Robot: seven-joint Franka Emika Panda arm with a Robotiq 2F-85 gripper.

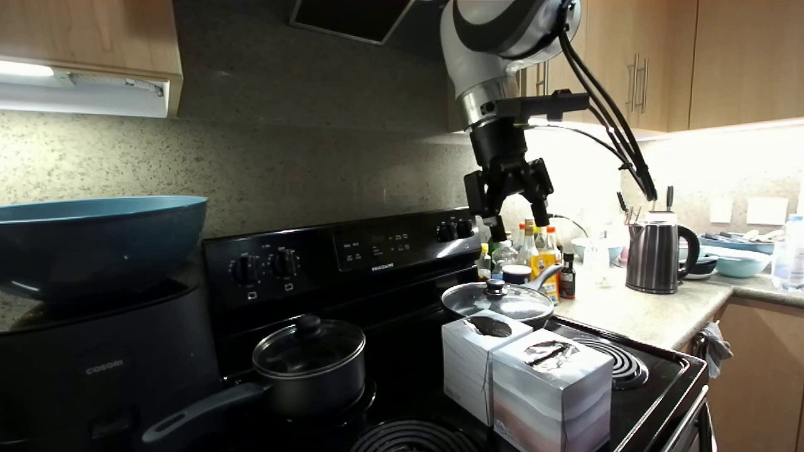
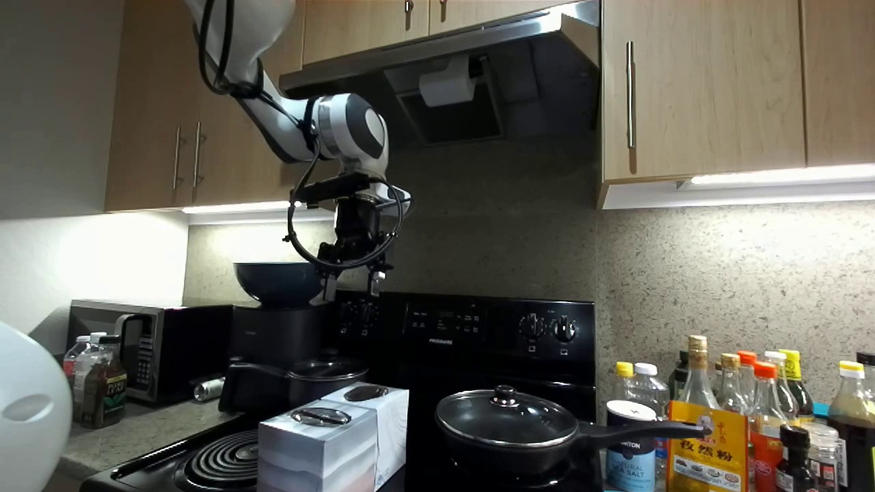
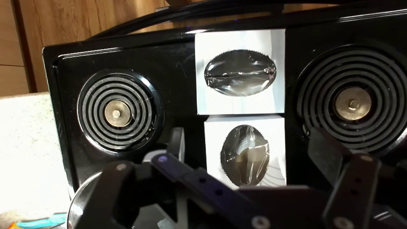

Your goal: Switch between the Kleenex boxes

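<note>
Two Kleenex boxes stand upright, close side by side, on the black stovetop. The striped box (image 1: 553, 402) is nearer the stove's front edge; it also shows in an exterior view (image 2: 318, 447). The plainer white box (image 1: 466, 370) is behind it, also in an exterior view (image 2: 392, 430). In the wrist view the striped box (image 3: 240, 105) is above and the white box (image 3: 213, 146) below, its lower part hidden by the gripper. My gripper (image 1: 520, 221) is open and empty, well above the boxes; it shows in an exterior view (image 2: 353, 284) and its fingers (image 3: 252, 148) spread either side of the white box.
A lidded frying pan (image 2: 506, 427) stands behind the boxes, its handle toward several bottles (image 2: 765, 403). A lidded saucepan (image 1: 309, 367) is on a back burner. A bare coil burner (image 3: 119, 113) and another (image 3: 353, 101) flank the boxes. A steel kettle (image 1: 653, 257) is on the counter.
</note>
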